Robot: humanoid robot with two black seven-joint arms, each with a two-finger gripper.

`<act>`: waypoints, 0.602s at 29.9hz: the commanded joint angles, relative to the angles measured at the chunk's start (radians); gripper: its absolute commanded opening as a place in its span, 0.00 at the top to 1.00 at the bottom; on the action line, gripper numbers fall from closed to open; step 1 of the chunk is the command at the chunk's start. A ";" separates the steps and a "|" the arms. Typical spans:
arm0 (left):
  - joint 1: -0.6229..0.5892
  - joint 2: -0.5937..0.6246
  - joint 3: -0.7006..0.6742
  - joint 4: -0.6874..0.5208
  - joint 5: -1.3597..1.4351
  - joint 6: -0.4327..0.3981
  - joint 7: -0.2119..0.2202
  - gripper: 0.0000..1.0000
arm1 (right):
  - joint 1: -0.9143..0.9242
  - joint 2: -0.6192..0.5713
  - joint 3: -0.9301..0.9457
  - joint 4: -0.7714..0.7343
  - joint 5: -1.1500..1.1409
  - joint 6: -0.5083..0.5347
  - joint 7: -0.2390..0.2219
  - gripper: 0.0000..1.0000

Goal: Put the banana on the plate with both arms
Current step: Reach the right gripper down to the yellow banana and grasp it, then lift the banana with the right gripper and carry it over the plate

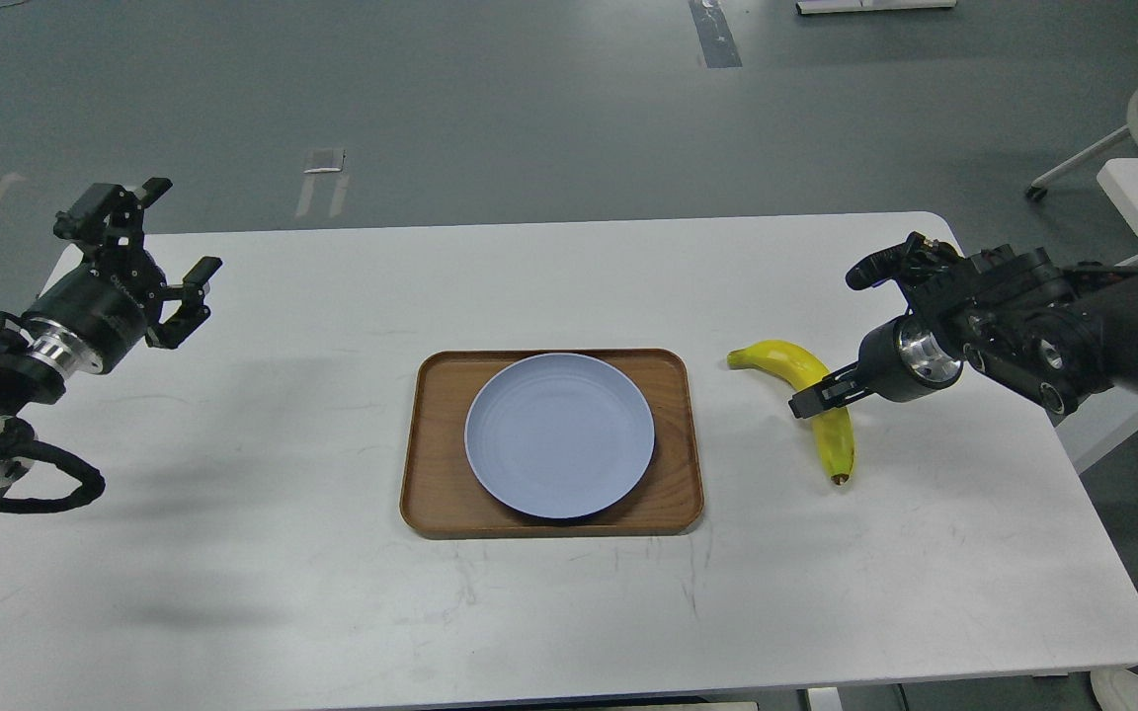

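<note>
Nearest in the head view lies the bare front of the white surface (549, 622), and just beyond it the brown wooden tray (431, 494) carrying the pale blue plate (559, 434), which holds nothing yet. To the right of the tray, apart from its edge, the banana (806, 400) lies flat on the surface, its long axis curving from a dark tip pointing toward the near edge up to a greenish stem turned toward the tray. The right gripper (831, 331) is down at the banana's middle: one finger crosses in front of the fruit, the other is hidden behind it, so the fruit sits between the fingers and appears gripped. The right arm is by far the nearer; the banana sits directly beneath and slightly nearward of its gripper, which is already down and grasping across the fruit's short axis. Farther off at the left, the left gripper (169, 247) hangs spread wide and idle, well apart from everything.
</note>
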 commanded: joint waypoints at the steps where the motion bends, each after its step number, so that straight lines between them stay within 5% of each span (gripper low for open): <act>1: 0.000 -0.001 -0.003 0.000 -0.002 0.000 0.000 0.02 | 0.001 -0.007 0.001 0.002 0.000 0.000 0.000 0.86; 18: -0.012 -0.003 -0.012 0.000 0.000 0.000 0.000 0.02 | 0.272 -0.041 0.024 0.207 0.017 0.000 0.000 0.88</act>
